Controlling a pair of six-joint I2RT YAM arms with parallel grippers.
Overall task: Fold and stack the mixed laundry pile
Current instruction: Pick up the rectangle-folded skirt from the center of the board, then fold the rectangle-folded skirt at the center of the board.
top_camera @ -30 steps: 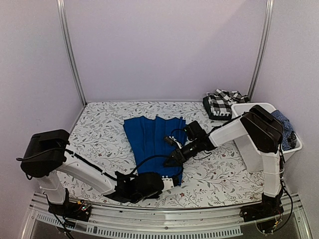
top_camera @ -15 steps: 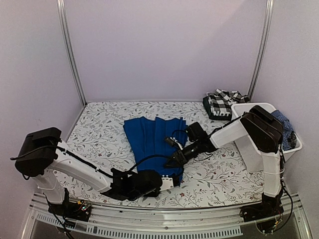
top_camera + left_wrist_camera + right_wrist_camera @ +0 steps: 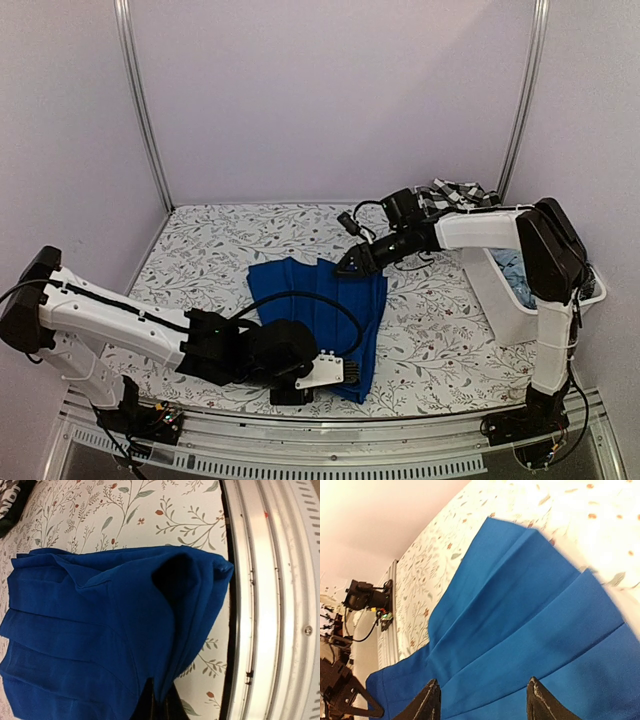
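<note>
**Left end effector** (image 3: 159,702): fingers pressed together on a pinch of cloth, gripping the near left corner of the royal blue pleated cloth garment (image 3: 320,300). The corner is bunched into a raised fold just beyond the fingers, close to the metal rail (image 3: 270,605) at the desk's near edge.

**Right end effector** (image 3: 483,680): fingers spread apart with nothing clamped between them. It hangs over the far edge of the same garment, and the blue cloth fills the view beyond the fingertips.

**Royal blue garment:** lies on the middle of the desk with the white leaf-and-flower cover (image 3: 200,250), between the two end effectors. Its long axis runs from the far edge toward the near edge, leaning slightly right, and the pleats follow that line. The far part lies flat, the near left corner rumpled.

**White plastic tub** (image 3: 500,300): stands at the desk's right side and holds pale blue cloth (image 3: 515,272).

**Black-and-white plaid garment** (image 3: 450,192): heaped at the far right corner, behind the right arm and outside the tub.
</note>
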